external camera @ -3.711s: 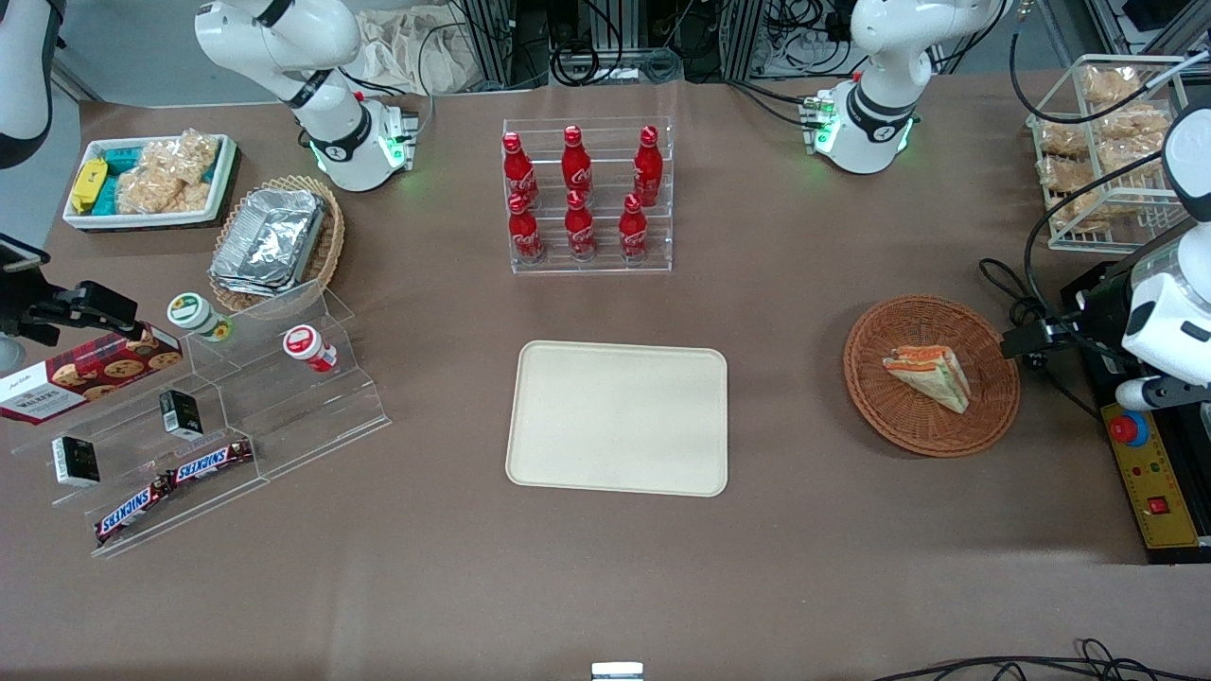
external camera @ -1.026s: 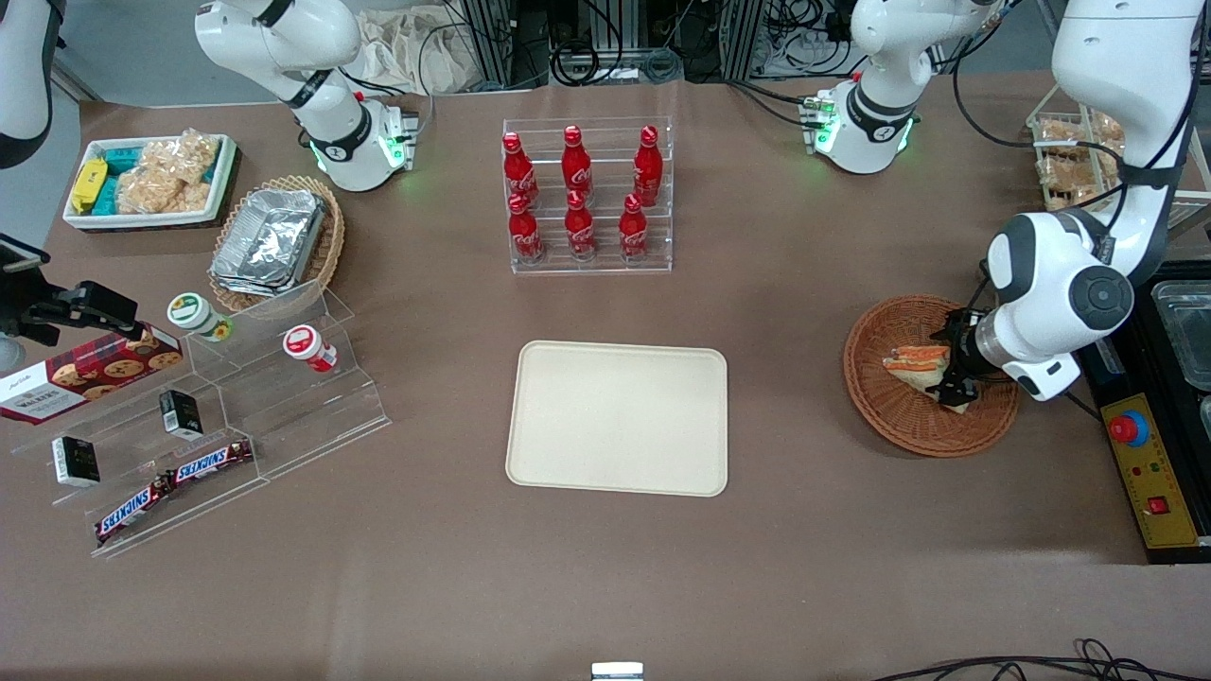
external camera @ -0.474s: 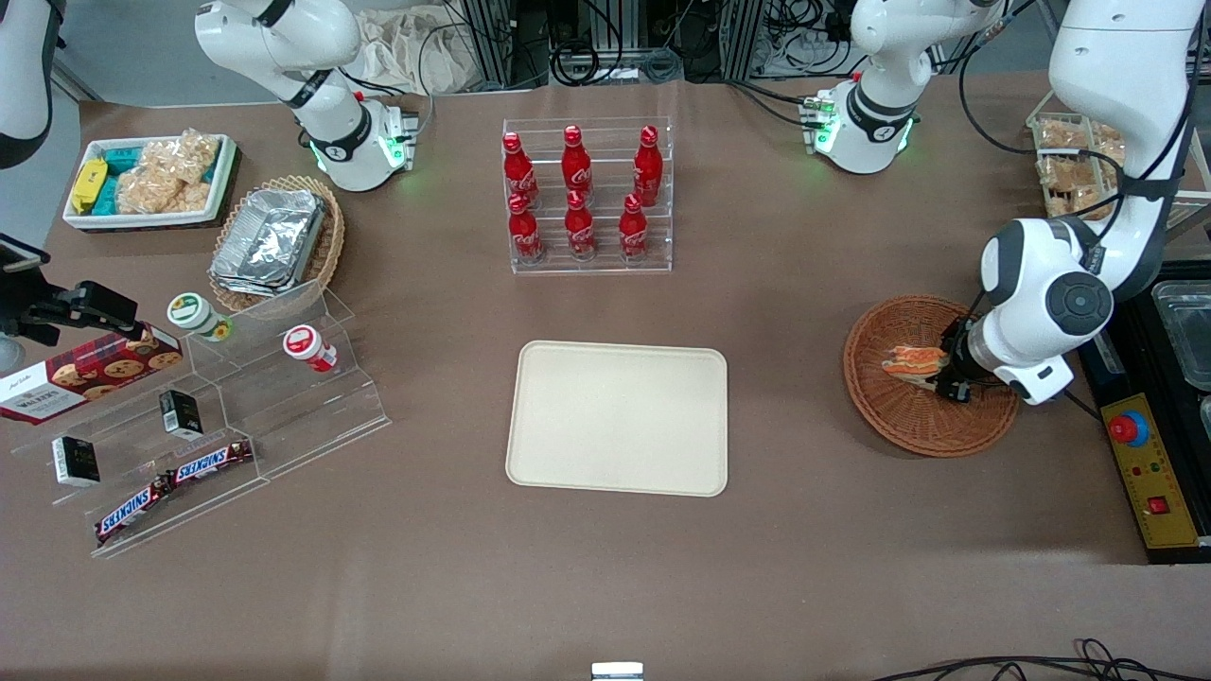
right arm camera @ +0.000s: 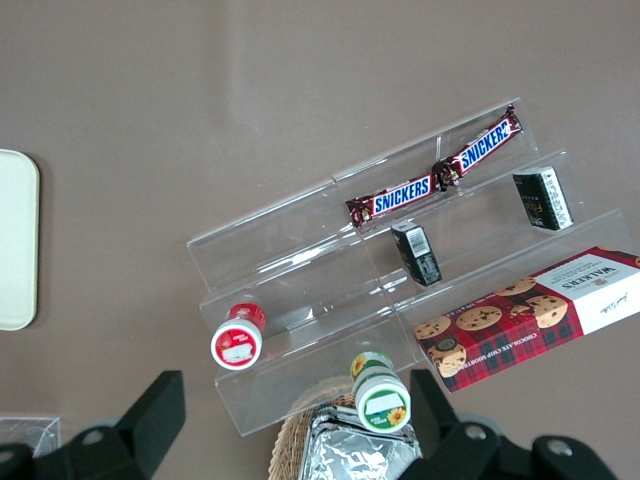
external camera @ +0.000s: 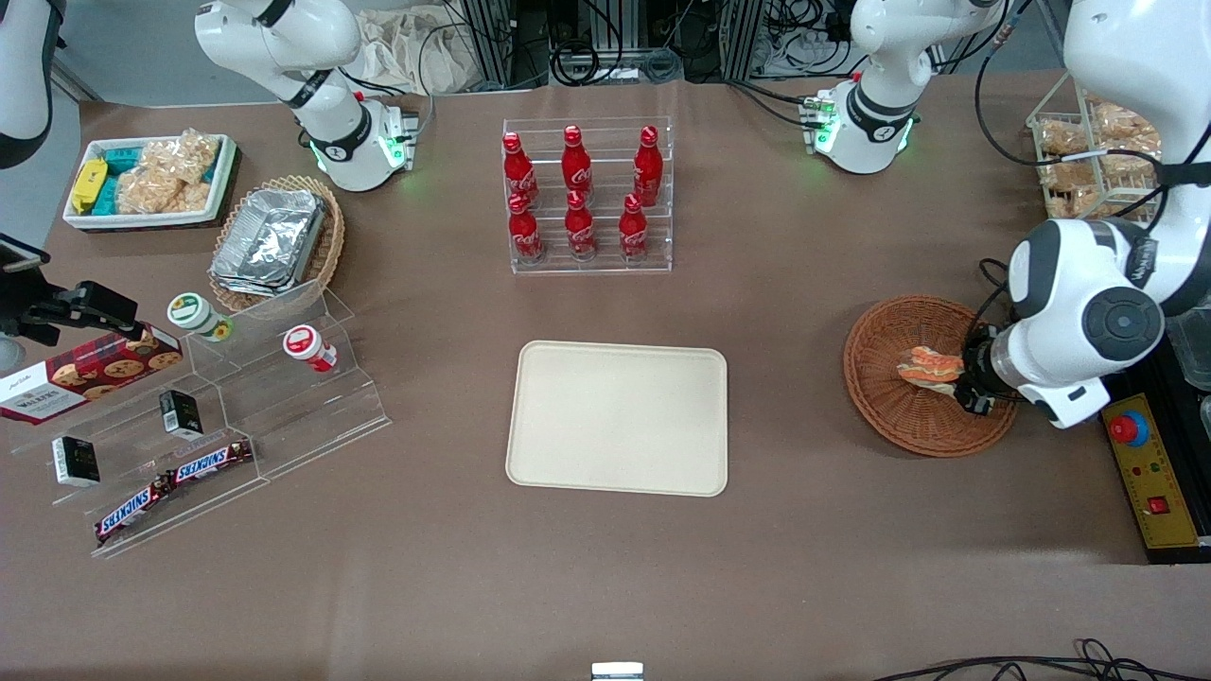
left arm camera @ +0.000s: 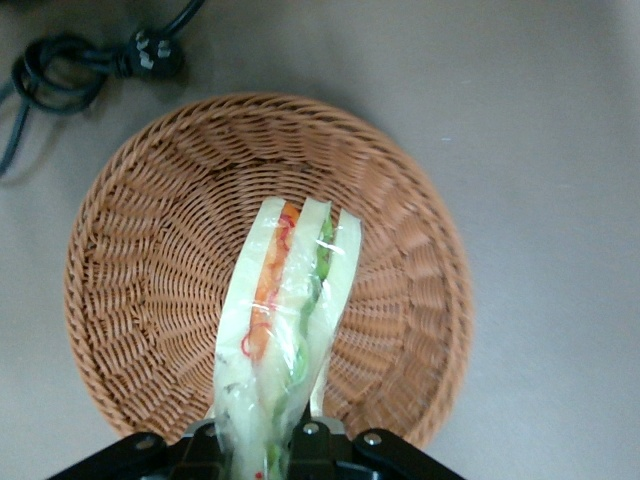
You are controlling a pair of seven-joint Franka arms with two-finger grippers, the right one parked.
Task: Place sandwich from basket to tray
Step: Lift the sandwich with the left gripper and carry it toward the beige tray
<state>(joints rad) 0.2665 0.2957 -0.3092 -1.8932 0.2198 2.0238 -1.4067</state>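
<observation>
The clear-wrapped sandwich (external camera: 929,367) hangs just above the round reddish-brown basket (external camera: 894,416), with my left gripper (external camera: 967,381) shut on its wide end. In the left wrist view the sandwich (left arm camera: 288,320) stands on edge between the fingers, showing orange and green filling, and the empty basket (left arm camera: 130,300) lies beneath it. The gripper (left arm camera: 272,452) clamps the wrap from both sides. The cream-beige tray (external camera: 617,416) lies bare at the table's middle, toward the parked arm's end from the basket.
An acrylic rack of red cola bottles (external camera: 582,194) stands farther from the front camera than the tray. A wire rack of snack bags (external camera: 1088,151) and a control box with a red button (external camera: 1128,430) flank the basket. Black cables (left arm camera: 70,55) lie beside the basket.
The arm came in over the basket, shut on the flat-lying sandwich and has raised it on edge. Over the last half second the wrist shifted slightly toward the working arm's end.
</observation>
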